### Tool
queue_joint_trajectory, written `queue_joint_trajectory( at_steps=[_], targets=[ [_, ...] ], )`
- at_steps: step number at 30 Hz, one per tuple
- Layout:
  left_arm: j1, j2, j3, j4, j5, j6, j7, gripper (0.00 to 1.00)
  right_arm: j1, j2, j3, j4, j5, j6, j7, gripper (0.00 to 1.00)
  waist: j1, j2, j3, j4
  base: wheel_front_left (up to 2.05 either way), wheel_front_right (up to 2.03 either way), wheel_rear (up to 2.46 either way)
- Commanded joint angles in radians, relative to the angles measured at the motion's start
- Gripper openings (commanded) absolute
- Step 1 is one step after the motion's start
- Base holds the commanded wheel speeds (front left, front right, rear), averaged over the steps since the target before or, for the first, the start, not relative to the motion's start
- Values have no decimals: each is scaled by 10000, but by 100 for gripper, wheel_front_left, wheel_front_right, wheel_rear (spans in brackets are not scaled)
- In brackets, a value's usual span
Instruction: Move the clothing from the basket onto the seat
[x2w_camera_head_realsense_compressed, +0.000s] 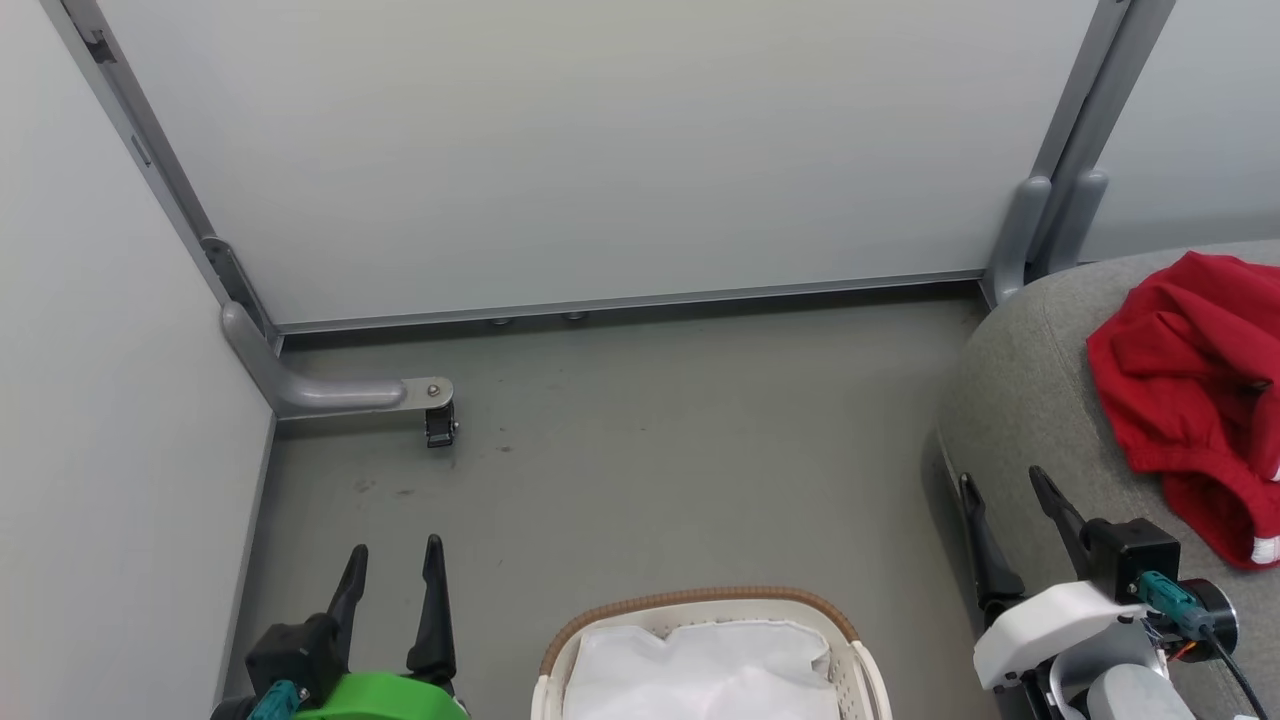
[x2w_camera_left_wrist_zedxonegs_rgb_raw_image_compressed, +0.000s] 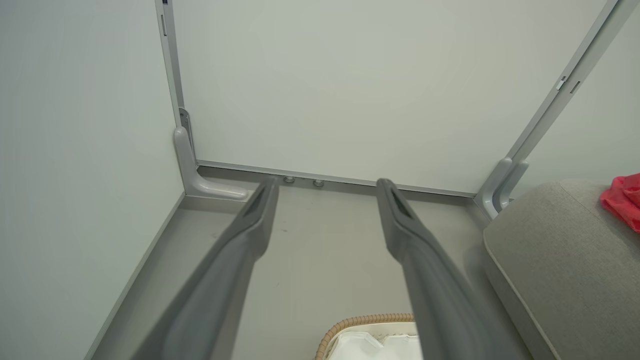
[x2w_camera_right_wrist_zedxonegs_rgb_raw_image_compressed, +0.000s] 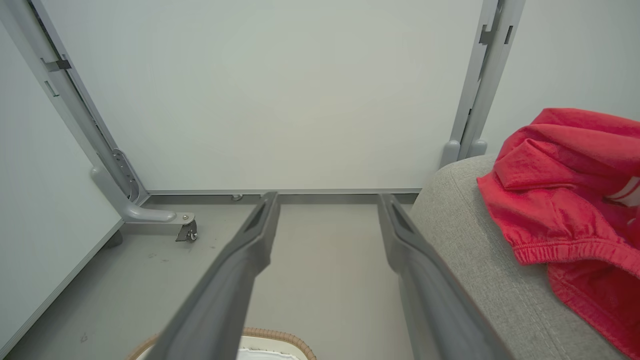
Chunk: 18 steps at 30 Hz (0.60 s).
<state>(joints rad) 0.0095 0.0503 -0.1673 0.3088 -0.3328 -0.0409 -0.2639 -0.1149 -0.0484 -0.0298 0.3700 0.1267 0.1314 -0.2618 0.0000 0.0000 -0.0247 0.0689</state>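
One basket at six o'clock; one seat at three o'clock. One heap of clothing; its garments cannot be counted

A pale back panel stands upright on a grey floor. At its left end it meets a side panel at a grey post. A curved metal foot reaches out in front of the back panel, ending in a small black caster. More grey posts stand at its right end. Faint dark marks spot the floor before it.
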Motion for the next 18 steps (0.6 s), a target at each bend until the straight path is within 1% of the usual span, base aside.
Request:
queue_joint_trajectory(
  at_steps=[1, 5, 18],
  targets=[
    [-17, 6, -39, 63, -118, -12, -7, 0, -49, -40, -20, -12, 16, -15, -47, 0, 0, 0, 10, -10, 0, 0, 0],
    [40, -6, -11, 319, -121, -20, 14, 0, 122, 73, -3, 293, 41, 0, 39, 0, 0, 0, 9, -10, 0, 0, 0],
    [-192, 12, 463, 153, -2340, -175, 649, 0, 71, 52, -184, 45, 2612, -1, 720, 0, 0, 0, 37, -81, 0, 0, 0]
  ],
)
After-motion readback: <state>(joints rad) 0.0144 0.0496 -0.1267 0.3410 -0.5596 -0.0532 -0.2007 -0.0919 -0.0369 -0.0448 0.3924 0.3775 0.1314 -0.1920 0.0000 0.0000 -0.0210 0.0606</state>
